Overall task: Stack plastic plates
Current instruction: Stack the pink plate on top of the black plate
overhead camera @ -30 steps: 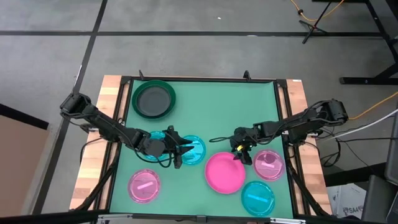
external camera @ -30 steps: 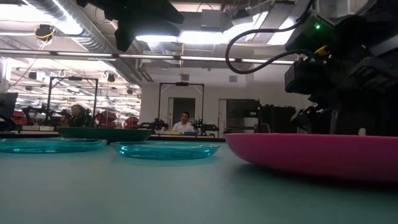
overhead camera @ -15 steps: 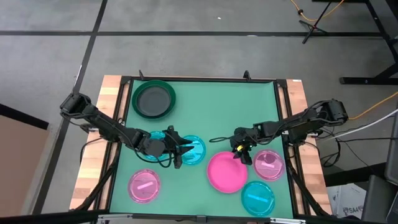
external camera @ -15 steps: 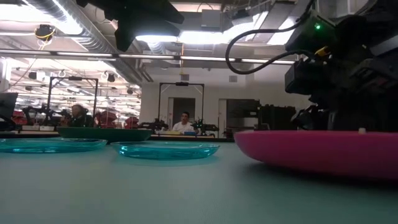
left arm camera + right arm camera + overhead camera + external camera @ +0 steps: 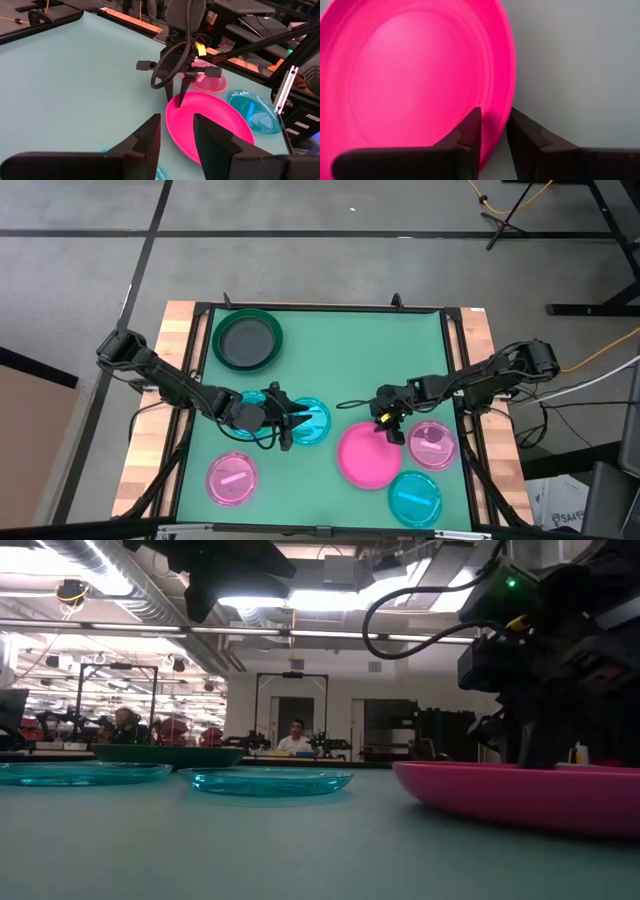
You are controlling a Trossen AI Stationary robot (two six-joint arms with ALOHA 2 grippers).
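Observation:
A solid pink plate (image 5: 367, 457) lies at the near right of the green table; it also shows in the low view (image 5: 520, 795). My right gripper (image 5: 388, 430) stands at the plate's far rim, closing on it. My left gripper (image 5: 290, 420) is open and empty, hovering over two cyan plates (image 5: 312, 420) left of the middle. A dark grey plate sits inside the dark green plate (image 5: 247, 340) at the far left. A translucent pink plate (image 5: 432, 444) and a cyan plate (image 5: 414, 497) lie at the near right, and another translucent pink plate (image 5: 232, 479) at the near left. My right gripper is closing on the solid pink plate's far rim (image 5: 496, 131) with its two fingers, one finger (image 5: 467, 137) inside the plate and one outside it. The fingers come from above, pointing down (image 5: 180, 97). Whether the plate's near part rests on the table, I cannot tell.
The table has a raised dark frame (image 5: 320, 308) and wooden side strips. The far right of the green surface holds no plates. People and lab equipment show beyond the table in the low view.
My right gripper has gone a little toward the table's right edge, closing on the solid pink plate's rim. The plate has shifted with it toward the right.

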